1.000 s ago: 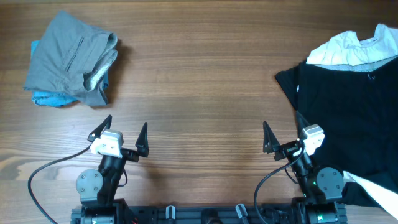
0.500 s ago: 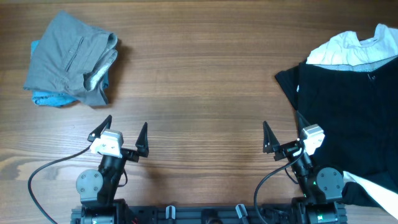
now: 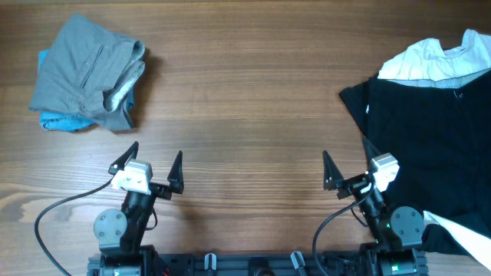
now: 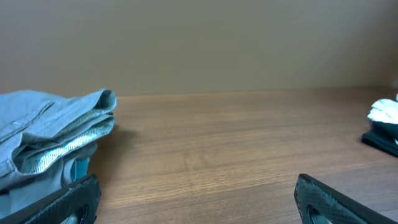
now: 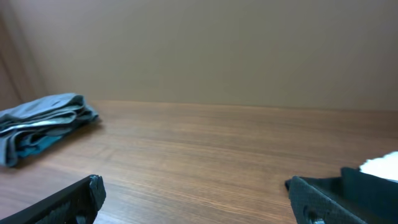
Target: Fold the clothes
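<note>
A plain black garment (image 3: 430, 146) lies spread at the table's right, with a white T-shirt (image 3: 437, 61) bunched at its far edge. A folded grey piece (image 3: 88, 69) sits on a blue piece (image 3: 57, 121) at the far left; they also show in the left wrist view (image 4: 50, 130) and the right wrist view (image 5: 43, 121). My left gripper (image 3: 151, 163) is open and empty near the front edge. My right gripper (image 3: 349, 165) is open and empty, its right finger at the black garment's left edge (image 5: 373, 186).
The wooden table (image 3: 245, 107) lies between the two piles. A black cable (image 3: 57, 211) runs from the left arm's base. A pale sheet corner (image 3: 464, 234) shows at the front right.
</note>
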{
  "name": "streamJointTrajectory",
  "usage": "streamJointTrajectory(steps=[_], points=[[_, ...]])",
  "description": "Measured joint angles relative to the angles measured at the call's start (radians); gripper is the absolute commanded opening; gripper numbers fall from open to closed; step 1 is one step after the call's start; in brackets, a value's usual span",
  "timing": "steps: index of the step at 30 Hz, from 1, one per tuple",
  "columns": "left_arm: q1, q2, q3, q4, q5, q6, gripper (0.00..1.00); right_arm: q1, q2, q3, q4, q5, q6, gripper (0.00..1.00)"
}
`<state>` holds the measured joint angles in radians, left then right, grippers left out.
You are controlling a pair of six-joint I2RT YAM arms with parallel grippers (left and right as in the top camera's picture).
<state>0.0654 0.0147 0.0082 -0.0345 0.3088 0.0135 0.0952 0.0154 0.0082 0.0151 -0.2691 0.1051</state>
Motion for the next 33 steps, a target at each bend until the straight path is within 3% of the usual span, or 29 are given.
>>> streamJointTrajectory(steps=[6, 10, 16, 25, 29, 33], points=[[0.0, 0.003, 0.061, 0.005, 0.014, 0.0, 1.0, 0.0, 0.024, 0.112, -0.063, -0.034, 0.0, 1.0], [0.0, 0.061, 0.237, -0.127, 0.013, 0.0, 1.0, 0.0, 0.132, 0.29, -0.14, -0.033, 0.0, 1.0], [-0.001, 0.298, 0.542, -0.359, 0.01, -0.037, 1.0, 0.0, 0.49, 0.599, -0.371, -0.033, 0.057, 1.0], [-0.001, 0.842, 1.03, -0.743, 0.002, -0.079, 1.0, 0.0, 1.149, 1.19, -0.838, -0.045, 0.069, 1.0], [-0.001, 1.005, 1.155, -0.835, 0.0, -0.079, 1.0, -0.001, 1.304, 1.345, -0.892, -0.048, 0.045, 1.0], [-0.001, 1.078, 1.194, -0.857, 0.025, -0.089, 1.0, -0.011, 1.392, 1.372, -0.867, 0.045, 0.073, 1.0]])
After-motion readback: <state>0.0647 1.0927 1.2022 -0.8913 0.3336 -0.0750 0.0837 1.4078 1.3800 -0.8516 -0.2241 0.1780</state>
